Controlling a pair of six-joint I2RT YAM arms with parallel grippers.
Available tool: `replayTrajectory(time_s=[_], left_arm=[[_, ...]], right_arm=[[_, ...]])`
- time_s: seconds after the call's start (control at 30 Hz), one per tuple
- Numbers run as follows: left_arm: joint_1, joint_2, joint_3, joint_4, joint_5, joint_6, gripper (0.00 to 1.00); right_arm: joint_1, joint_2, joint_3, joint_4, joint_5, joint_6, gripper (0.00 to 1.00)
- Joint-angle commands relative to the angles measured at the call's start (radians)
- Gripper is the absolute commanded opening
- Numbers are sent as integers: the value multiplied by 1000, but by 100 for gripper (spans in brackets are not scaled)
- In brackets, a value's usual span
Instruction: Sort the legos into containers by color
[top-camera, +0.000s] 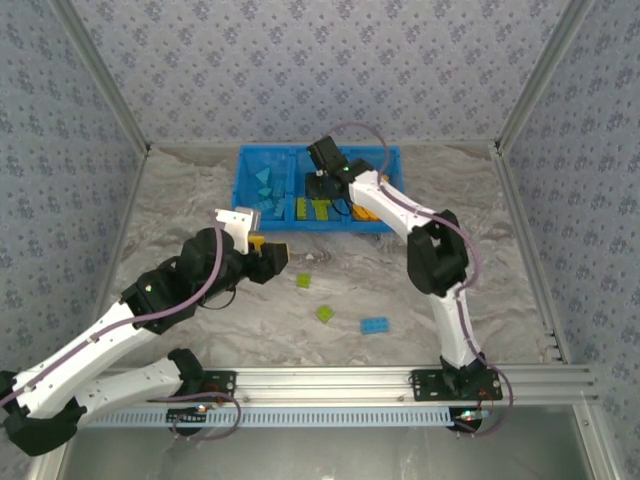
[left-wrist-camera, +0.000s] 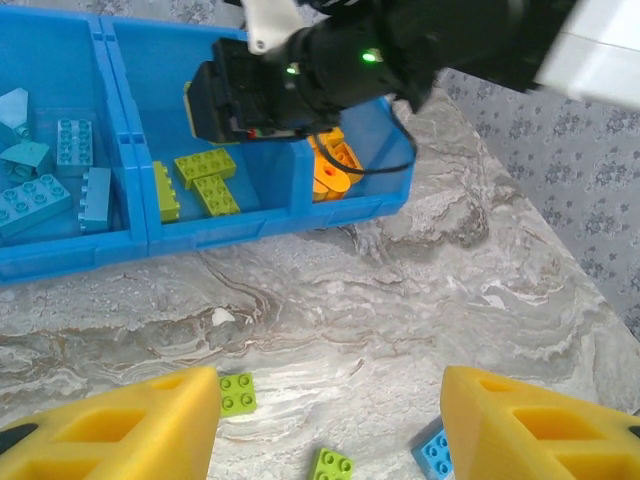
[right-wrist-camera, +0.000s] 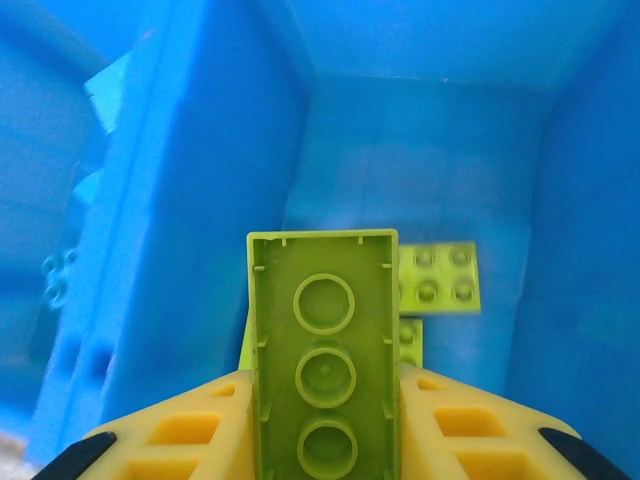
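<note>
right gripper (right-wrist-camera: 325, 405): fingers (right-wrist-camera: 170, 440) clamped on the long sides of a green brick (right-wrist-camera: 322, 320). Its hollow underside faces the wrist cam and it sticks out past the tips.
ahead of tips: mid bay (right-wrist-camera: 420, 170) of the bin (top-camera: 245, 190). Green bricks (right-wrist-camera: 440, 275) lie on the floor just beyond the held one.
left of tips: divider wall (right-wrist-camera: 200, 200), with teal studs visible past it.
step: looks like the release into the green bay.
how: tips sit between the bay walls, so open straight with no swing. Stay low so the brick can't bounce out. Keep off the left divider so it can't tip into the teal bay.
risk: the brick may hang on one pad, so open fully before lifting.
left gripper (left-wrist-camera: 330, 420): fingers apart, nothing between them, hovering over the table (left-wrist-camera: 400, 300).
near its tips: two loose greens (left-wrist-camera: 237, 392) and a blue brick (left-wrist-camera: 435, 455) by the right finger, all unsorted.
spacing: arms are well apart in the top view, so the left can line up on a green without a clash.
</note>
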Motion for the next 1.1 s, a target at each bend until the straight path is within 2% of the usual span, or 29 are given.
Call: replayTrajectory(time_s=[0.0, 0.27, 0.5, 0.67, 0.77, 1.07], left_arm=[[-8, -7, 36, 42, 16, 6, 60], [-43, -9, 16, 61, -11, -5, 60], [-70, 9, 16, 75, -28, -10, 60], [-86, 16, 18, 77, -48, -8, 59], [-103, 13, 25, 77, -83, -3, 59], [-160, 11, 37, 121, -205, 34, 59]], right_arm=[[-19, 100, 150, -131, -53, -4, 35], [-40, 264, 332, -120, -116, -9, 38], [-54, 320, 357, -94, -116, -3, 42], [-62, 356, 413, -117, -128, -4, 51], [-56, 335, 423, -131, -119, -19, 57], [-11, 140, 309, -85, -22, -47, 58]])
